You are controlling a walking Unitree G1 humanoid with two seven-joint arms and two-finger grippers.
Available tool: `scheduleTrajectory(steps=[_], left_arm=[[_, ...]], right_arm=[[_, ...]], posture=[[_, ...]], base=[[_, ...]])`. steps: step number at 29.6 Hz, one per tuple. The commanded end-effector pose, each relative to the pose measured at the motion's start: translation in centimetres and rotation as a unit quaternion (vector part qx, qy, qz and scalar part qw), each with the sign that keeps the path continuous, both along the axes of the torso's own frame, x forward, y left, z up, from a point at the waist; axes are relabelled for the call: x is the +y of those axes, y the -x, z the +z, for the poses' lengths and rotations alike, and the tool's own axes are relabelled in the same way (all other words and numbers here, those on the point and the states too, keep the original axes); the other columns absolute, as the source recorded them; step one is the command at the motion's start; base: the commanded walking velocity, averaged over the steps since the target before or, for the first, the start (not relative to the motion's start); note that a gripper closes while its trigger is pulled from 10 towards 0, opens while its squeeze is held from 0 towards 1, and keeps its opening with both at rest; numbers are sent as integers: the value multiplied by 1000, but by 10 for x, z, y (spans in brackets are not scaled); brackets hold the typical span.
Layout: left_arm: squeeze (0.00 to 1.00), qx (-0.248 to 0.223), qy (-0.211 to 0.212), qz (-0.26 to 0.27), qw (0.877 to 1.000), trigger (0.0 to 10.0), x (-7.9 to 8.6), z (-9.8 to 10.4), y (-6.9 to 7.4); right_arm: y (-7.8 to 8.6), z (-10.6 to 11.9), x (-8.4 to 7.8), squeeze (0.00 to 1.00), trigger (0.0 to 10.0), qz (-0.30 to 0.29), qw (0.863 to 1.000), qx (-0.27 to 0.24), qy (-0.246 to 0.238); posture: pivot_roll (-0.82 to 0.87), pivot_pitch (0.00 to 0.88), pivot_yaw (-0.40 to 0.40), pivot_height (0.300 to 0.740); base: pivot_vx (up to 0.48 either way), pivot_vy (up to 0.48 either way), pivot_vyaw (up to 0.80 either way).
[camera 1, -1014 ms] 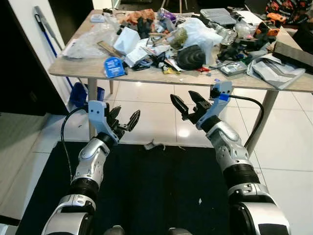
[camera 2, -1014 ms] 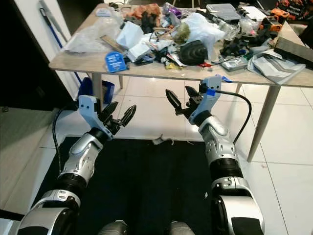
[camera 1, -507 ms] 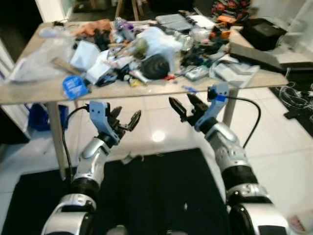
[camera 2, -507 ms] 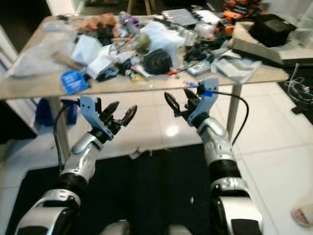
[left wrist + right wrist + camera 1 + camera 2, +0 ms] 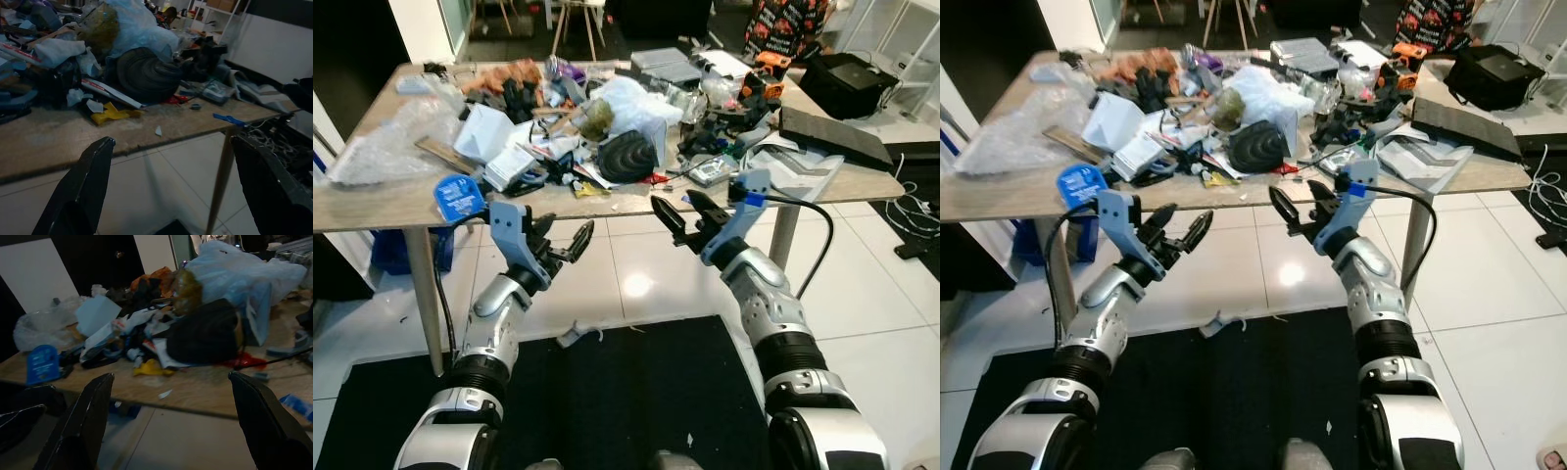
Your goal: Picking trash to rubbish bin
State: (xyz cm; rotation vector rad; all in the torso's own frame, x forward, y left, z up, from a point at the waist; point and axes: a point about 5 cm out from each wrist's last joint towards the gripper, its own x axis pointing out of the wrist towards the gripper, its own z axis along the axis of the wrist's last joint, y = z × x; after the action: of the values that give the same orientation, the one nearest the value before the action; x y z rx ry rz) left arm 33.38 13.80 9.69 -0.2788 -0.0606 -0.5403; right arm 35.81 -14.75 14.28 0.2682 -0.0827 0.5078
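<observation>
Both the left pincer (image 5: 564, 238) and right pincer (image 5: 683, 211) gape wide, empty, before the cluttered table (image 5: 382, 201).

I saw a long wooden table (image 5: 372, 201) on thin wooden legs, standing on glossy white floor tiles (image 5: 862, 284), with a black floor mat (image 5: 626, 392) lying nearest me.

Domestic room, doubling as hobby/work area. Evidence: glossy white tile floor (image 5: 636, 274), black rug (image 5: 607, 401) below both claws, wooden table (image 5: 372, 201) just ahead of them, heaped w/ plastic bags (image 5: 636, 98), paper, misc clutter; shelving (image 5: 891, 20) beyond.
</observation>
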Motion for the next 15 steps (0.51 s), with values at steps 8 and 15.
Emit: scheduleTrajectory(steps=[8,15], left_arm=[[0,4,-5,-3,1000,10000,-1,-2,1],[0,4,-6,-4,1000,10000,-1,-2,1]], right_arm=[[0,1,-2,0,10000,-1,1000,0,6],[0,1,-2,0,10000,0,1000,1,8]], posture=[[-20,19,-4,740],[-20,22,-5,740]], base=[[301,0,0],[303,0,0]])
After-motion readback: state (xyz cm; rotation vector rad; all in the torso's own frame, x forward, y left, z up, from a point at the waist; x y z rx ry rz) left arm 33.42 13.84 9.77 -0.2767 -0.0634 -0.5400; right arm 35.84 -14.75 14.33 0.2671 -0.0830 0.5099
